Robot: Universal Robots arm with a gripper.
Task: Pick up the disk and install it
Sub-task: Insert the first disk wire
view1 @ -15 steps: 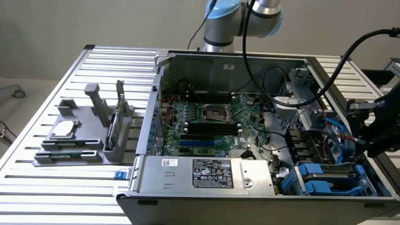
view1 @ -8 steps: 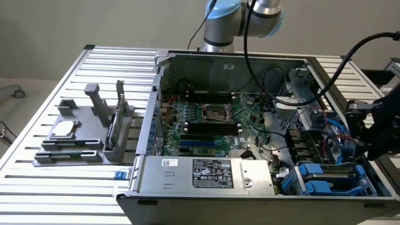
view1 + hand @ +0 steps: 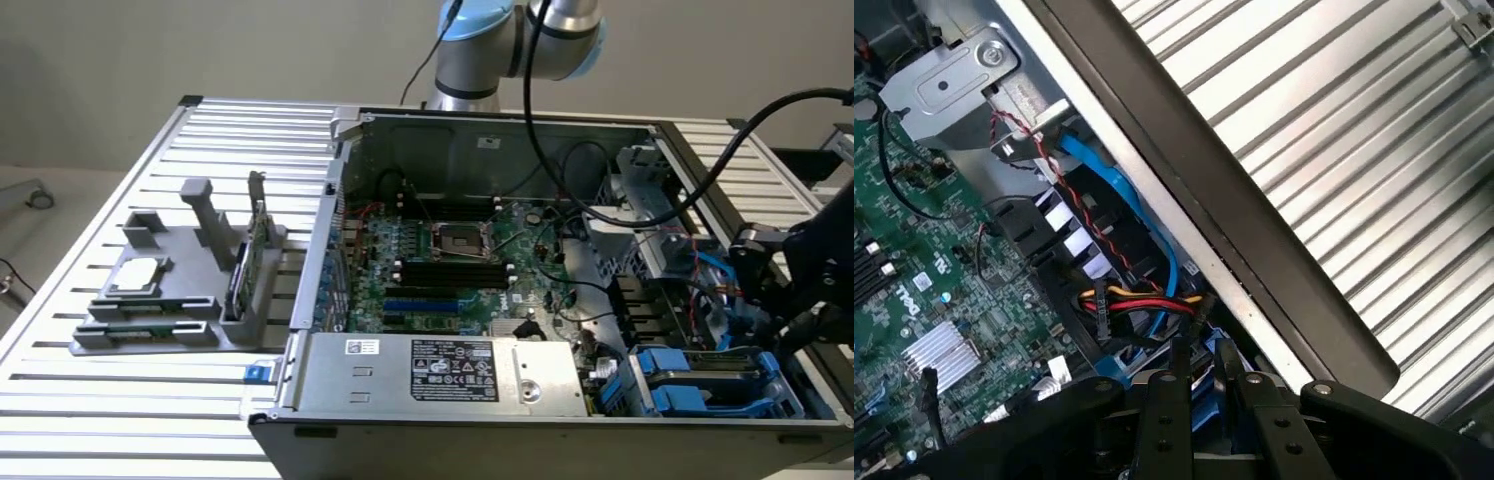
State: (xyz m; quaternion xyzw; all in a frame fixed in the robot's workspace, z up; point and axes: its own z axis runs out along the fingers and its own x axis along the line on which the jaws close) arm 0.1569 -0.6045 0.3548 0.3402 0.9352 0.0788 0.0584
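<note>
Nearest the exterior view, the open computer case is seen on the slatted table, with its power supply laid along the front wall. In the front corner towards the exterior view's right, blue-framed units are stacked in the drive bay. The disk is taken to be among them, though its silver face and label cannot be made out.

Just behind and above that bay the claw is held close to the case's side wall. In the wrist view blue plastic is seen directly beyond it. Whether the claw is spread or pinching the frame cannot be told.

Further in lies the motherboard. Outside the case, on the exterior view's left, a grey fixture tray carries a small silver chip and narrow cards.

The pick-up is judged done and the disk brought to the bay. Full seating cannot be confirmed.
</note>
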